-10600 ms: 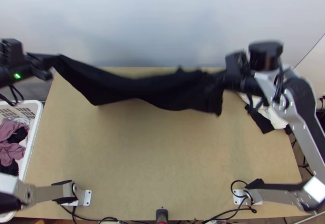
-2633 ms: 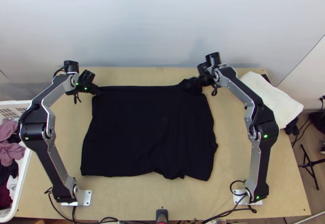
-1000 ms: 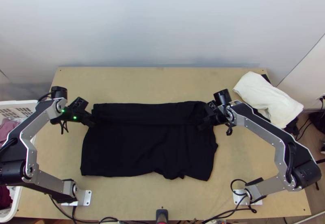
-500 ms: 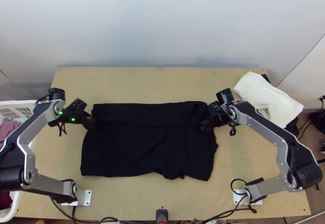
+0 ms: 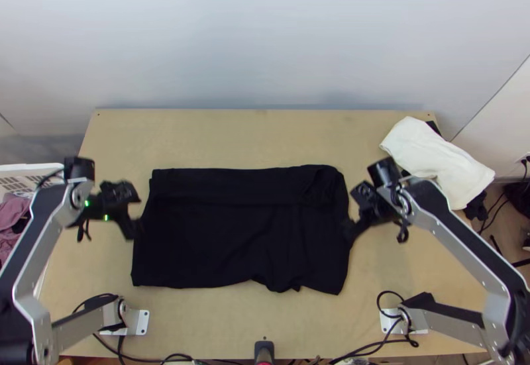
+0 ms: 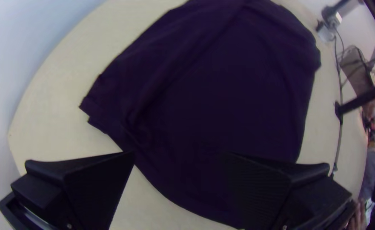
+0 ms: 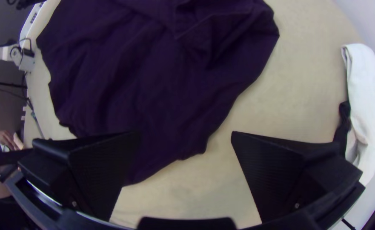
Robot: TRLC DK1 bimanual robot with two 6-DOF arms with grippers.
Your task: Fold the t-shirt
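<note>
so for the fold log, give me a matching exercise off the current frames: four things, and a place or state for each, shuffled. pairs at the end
Things
1. black t-shirt
2. left gripper
3. right gripper
4. white cloth

Places and states
A. open, at the shirt's right edge
B. bunched near the far right corner of the table
C. lying on the table, a band folded over along its far edge
D. open, at the shirt's left edge

Pairs: 1-C, 2-D, 3-A, 4-B

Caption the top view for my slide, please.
Left pincer and right pincer flank a black T-shirt with its far edge folded over.
</note>
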